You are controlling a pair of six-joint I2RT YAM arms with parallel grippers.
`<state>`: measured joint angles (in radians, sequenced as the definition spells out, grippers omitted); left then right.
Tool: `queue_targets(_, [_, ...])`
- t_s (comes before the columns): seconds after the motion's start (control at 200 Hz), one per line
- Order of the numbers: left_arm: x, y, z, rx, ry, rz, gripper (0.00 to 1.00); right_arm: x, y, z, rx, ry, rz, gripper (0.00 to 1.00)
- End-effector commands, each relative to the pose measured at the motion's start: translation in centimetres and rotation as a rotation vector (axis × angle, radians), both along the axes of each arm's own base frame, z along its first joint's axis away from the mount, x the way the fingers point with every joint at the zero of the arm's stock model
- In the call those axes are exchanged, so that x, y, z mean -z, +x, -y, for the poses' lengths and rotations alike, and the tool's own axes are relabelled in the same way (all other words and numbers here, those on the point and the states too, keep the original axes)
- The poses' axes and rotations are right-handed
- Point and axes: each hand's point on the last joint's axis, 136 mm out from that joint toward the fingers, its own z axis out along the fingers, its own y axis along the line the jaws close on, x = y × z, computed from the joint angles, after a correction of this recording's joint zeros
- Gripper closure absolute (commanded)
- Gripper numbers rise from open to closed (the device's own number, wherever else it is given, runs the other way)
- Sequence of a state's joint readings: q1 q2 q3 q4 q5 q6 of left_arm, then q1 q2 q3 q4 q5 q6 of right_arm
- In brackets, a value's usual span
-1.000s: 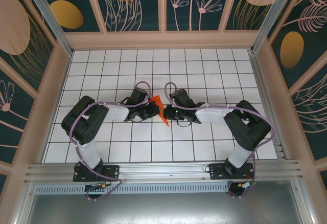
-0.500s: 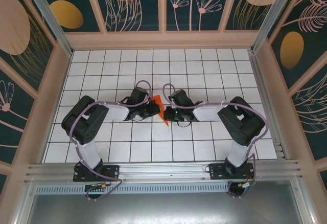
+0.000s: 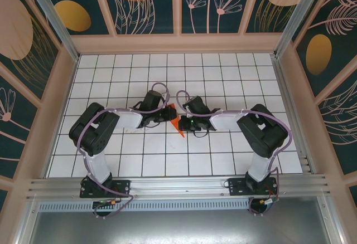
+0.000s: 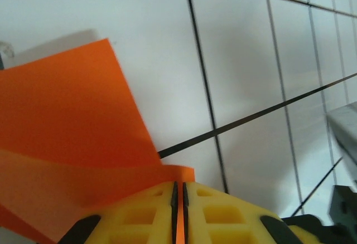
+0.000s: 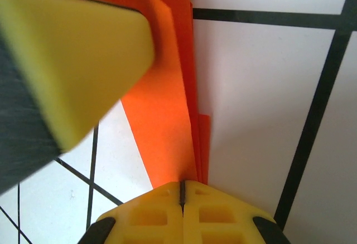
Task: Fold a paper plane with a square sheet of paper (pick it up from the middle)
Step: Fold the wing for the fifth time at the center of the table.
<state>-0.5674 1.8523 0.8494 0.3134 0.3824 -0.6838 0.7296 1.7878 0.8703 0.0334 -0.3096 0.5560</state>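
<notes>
Only the right arm holds the folded orange paper (image 4: 67,116) at mid-worktop (image 3: 167,160)

Your right fingers (image 5: 223,213) are pressed together on the paper's layered edge. Your left fingers (image 4: 139,213) sit nearly closed with orange in their slit, but they appear not to pinch it, though the view is tight. Expect thin, light, limp paper that creases easily and may slip, so grip close to the stiffer folds, not the loose flap

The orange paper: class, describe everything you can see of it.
The orange paper is thin, plain, bright orange-red, and folded into overlapping layers with lengthwise creases. It tapers to a point toward the near side, over the tiled table. Only the right hand pinches an edge.
</notes>
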Motion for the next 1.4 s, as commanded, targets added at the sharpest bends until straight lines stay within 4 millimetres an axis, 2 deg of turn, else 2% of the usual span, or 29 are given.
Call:
queue_targets(0.0, [1.1,0.2,-0.7,0.003,0.042,-0.003,0.86,3.8,-1.7,3.0,0.025,-0.146,-0.104,1.00])
queue_targets(0.285, [3.0,1.5,-2.8,-0.043,0.099,-0.012,0.86,5.4,-2.5,4.5,0.041,-0.198,-0.140,1.00])
queue_targets(0.475, [3.2,3.6,-5.7,-0.111,0.123,-0.005,0.86,6.3,-3.3,5.6,0.040,-0.241,-0.177,1.00])
queue_targets(0.681, [4.1,6.5,-8.5,-0.165,0.163,-0.023,0.86,7.1,-3.8,6.5,0.041,-0.275,-0.204,1.00])
queue_targets(0.736, [4.7,6.7,-9.5,-0.186,0.182,-0.038,0.86,7.2,-3.9,6.6,0.044,-0.276,-0.209,1.00])
queue_targets(0.751, [4.1,7.7,-9.4,-0.192,0.177,-0.019,0.86,7.3,-3.9,6.6,0.045,-0.275,-0.211,1.00])
queue_targets(0.796, [4.0,8.5,-10.0,-0.214,0.183,-0.018,0.86,7.2,-3.9,6.7,0.048,-0.273,-0.211,1.00])
queue_targets(1.006, [3.1,10.8,-12.2,-0.297,0.176,0.001,0.86,6.8,-3.4,6.2,0.049,-0.254,-0.205,1.00])
queue_targets(1.091, [1.5,11.6,-12.4,-0.313,0.163,0.039,0.86,6.5,-3.2,5.9,0.046,-0.236,-0.197,1.00])
queue_targets(1.166, [-1.1,12.1,-12.3,-0.320,0.134,0.091,0.86,6.3,-2.9,5.7,0.048,-0.229,-0.192,1.00])
queue_targets(1.306, [-5.4,11.1,-10.5,-0.290,-0.031,0.154,0.90,5.8,-2.6,5.3,0.055,-0.207,-0.183,1.00])
queue_targets(1.321, [-4.9,10.3,-10.4,-0.281,-0.046,0.134,0.91,5.8,-2.6,5.3,0.055,-0.205,-0.182,1.00])
queue_targets(1.396, [-4.8,8.3,-8.8,-0.241,-0.113,0.110,0.94,5.8,-2.6,5.3,0.062,-0.200,-0.185,1.00])
